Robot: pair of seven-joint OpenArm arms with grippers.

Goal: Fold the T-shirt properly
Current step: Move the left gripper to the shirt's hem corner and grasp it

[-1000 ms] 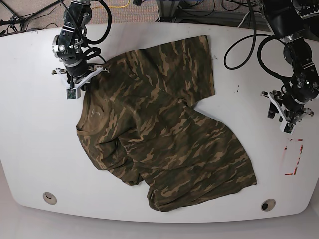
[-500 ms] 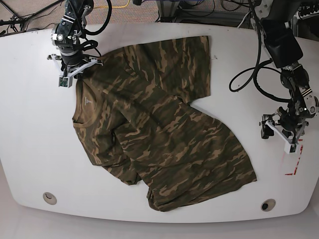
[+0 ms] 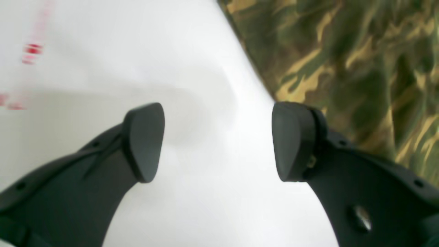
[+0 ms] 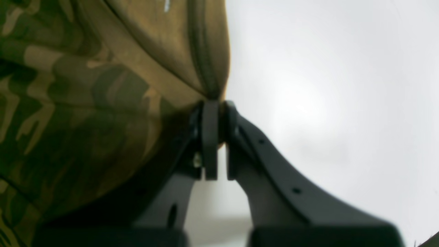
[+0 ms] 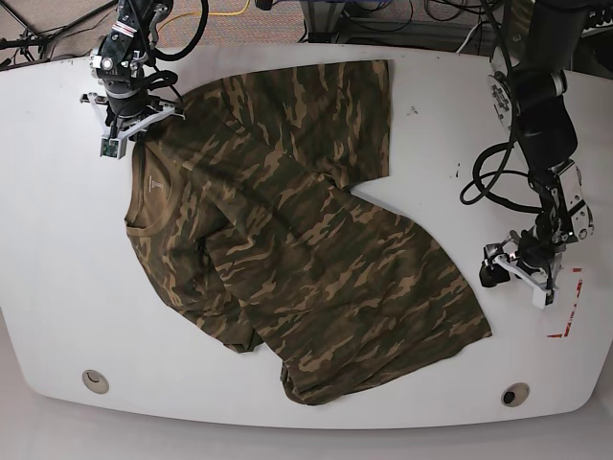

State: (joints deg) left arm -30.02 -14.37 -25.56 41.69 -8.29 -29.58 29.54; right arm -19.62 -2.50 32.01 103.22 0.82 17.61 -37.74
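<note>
The camouflage T-shirt (image 5: 297,230) lies spread across the white table, with its collar at the left and its hem at the lower right. My right gripper (image 5: 134,126) is at the shirt's far left corner. In the right wrist view this gripper (image 4: 216,130) is shut on the tan-lined collar edge (image 4: 209,68), and the cloth (image 4: 85,103) hangs off to its left. My left gripper (image 5: 488,266) hovers over bare table just right of the hem. In the left wrist view it (image 3: 219,140) stands open with nothing between its fingers, and the shirt's edge (image 3: 343,51) lies beyond its right fingertip.
A red tape mark (image 5: 565,307) sits on the table at the right, also visible as a blurred red tape mark (image 3: 32,53) in the left wrist view. Two round holes (image 5: 94,380) (image 5: 515,394) lie near the front edge. Cables (image 5: 469,182) trail from the back right.
My right gripper has dragged the collar towards the far left corner, and the shirt has shifted with it. My left arm has dropped down towards the hem, and its jaws have spread wide.
</note>
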